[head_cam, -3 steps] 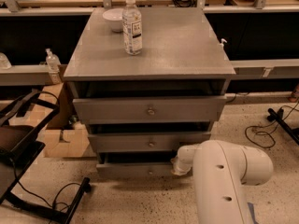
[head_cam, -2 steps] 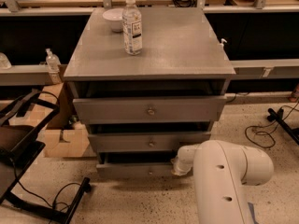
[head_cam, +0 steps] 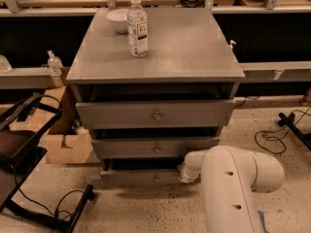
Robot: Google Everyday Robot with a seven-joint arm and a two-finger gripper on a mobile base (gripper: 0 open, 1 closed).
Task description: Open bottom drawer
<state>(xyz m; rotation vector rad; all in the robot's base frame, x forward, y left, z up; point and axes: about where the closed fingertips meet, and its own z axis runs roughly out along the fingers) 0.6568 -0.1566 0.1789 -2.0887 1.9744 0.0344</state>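
- Reaching low by the cabinet [head_cam: 184, 47], the gripper [head_cam: 185, 172] sits at the right end of the bottom drawer [head_cam: 141, 177], well right of its knob [head_cam: 156, 179]; whether it is open or closed cannot be told
- Bottom drawer: lowest of three, just above the floor [head_cam: 146, 208]; knob bare, nothing on it
- Judgement: front barely out, if at all; nearly the whole pull is left

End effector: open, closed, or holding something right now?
End effector: low against the bottom drawer front, mostly hidden by the white arm; whether open, closed or holding something cannot be told.
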